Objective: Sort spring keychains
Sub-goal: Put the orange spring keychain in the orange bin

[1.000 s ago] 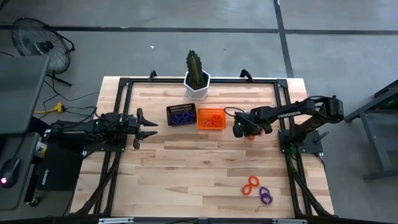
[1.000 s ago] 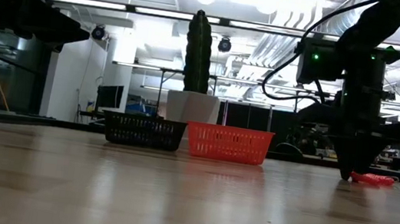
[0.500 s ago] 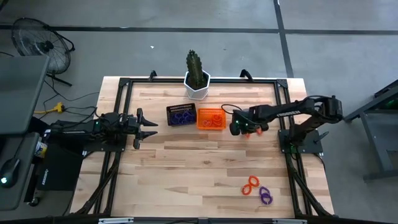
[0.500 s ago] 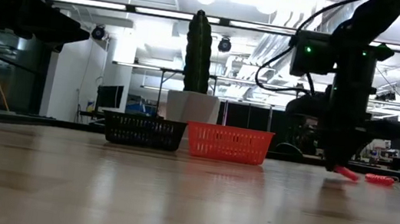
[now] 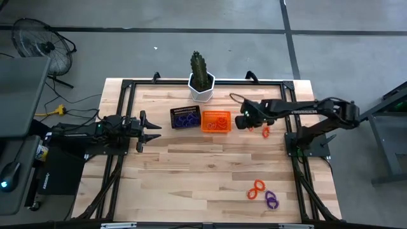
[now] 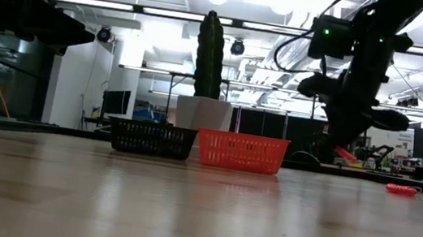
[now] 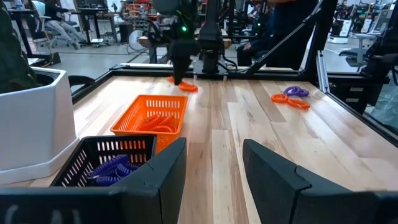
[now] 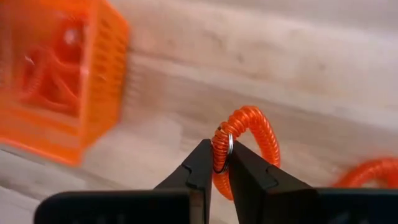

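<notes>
Orange keychain (image 8: 239, 140) hangs pinched in the right fingers (image 8: 214, 163) beside the orange basket (image 5: 215, 121); carry it over the rim before releasing. Left fingers (image 7: 211, 162) wait wide.

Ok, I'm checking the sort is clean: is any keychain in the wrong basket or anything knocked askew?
Nothing stands out. The black basket holds purple coils, the orange basket orange ones; both sit square. The right gripper grips an orange keychain; the loose keychains simply await sorting.
</notes>
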{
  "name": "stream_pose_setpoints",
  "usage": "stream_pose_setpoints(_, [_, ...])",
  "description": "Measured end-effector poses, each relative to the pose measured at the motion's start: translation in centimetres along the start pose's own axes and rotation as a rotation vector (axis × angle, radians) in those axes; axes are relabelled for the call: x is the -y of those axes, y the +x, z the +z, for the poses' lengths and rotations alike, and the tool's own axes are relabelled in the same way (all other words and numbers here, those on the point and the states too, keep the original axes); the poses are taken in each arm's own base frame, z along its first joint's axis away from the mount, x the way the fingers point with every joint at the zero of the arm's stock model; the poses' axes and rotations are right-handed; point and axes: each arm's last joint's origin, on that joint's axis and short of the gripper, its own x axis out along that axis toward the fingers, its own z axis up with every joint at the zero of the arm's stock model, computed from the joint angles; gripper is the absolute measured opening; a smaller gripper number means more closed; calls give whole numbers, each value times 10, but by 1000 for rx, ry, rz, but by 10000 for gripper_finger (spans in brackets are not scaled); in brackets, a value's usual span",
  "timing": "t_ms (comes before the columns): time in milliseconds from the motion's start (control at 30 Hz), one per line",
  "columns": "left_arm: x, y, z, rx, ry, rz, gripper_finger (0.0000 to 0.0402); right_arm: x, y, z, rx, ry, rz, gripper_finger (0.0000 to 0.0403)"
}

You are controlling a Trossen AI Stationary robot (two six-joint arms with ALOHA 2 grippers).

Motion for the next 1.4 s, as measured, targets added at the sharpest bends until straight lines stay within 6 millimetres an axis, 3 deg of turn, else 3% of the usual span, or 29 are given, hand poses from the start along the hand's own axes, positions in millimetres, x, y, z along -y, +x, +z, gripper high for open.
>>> stream_pose_setpoints(300, [0, 0, 0, 0, 0, 0, 156, -19, -34, 33, 106, -63, 112, 35])
stream_pose_setpoints(633, [0, 0, 0, 0, 0, 0, 156, -78, -59, 56, 114, -223, 260, 34])
stream_pose_setpoints(833, [0, 0, 0, 0, 0, 0, 156, -115, -46, 60, 59, -412, 303, 38])
stream_pose_setpoints(1000, [0, 0, 0, 0, 0, 0, 156, -135, -21, 61, 8, -569, 279, 38])
stream_pose_setpoints(1233, [0, 0, 0, 0, 0, 0, 156, -139, 21, 61, -74, -563, 182, 38])
stream_pose_setpoints(1400, [0, 0, 0, 0, 0, 0, 156, -136, 37, 60, -93, -472, 93, 38])
